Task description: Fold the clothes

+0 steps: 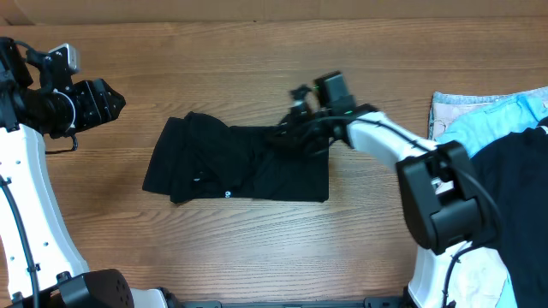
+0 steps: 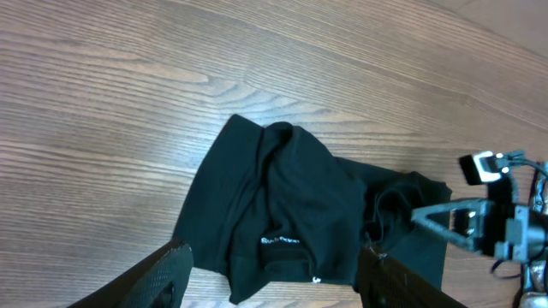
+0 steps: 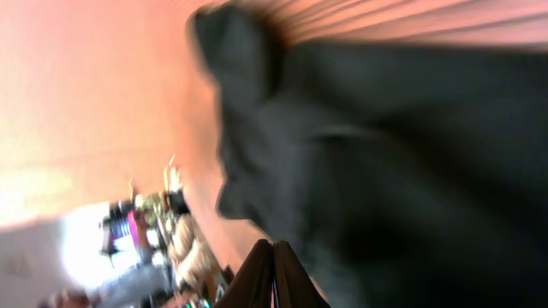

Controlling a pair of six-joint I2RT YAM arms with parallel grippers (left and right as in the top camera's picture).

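The clothes, a black T-shirt, lie partly folded in the middle of the wooden table, with white label print showing near the front edge. My right gripper is at the shirt's upper right edge, where the cloth bunches up toward its tips. In the blurred right wrist view its fingers are pressed together against the black cloth. My left gripper hovers left of the shirt, apart from it. It is open, with nothing between its fingers.
A heap of other garments lies at the right edge: light-blue cloth, pale cloth and rumpled black cloth. The right arm stretches from there toward the shirt.
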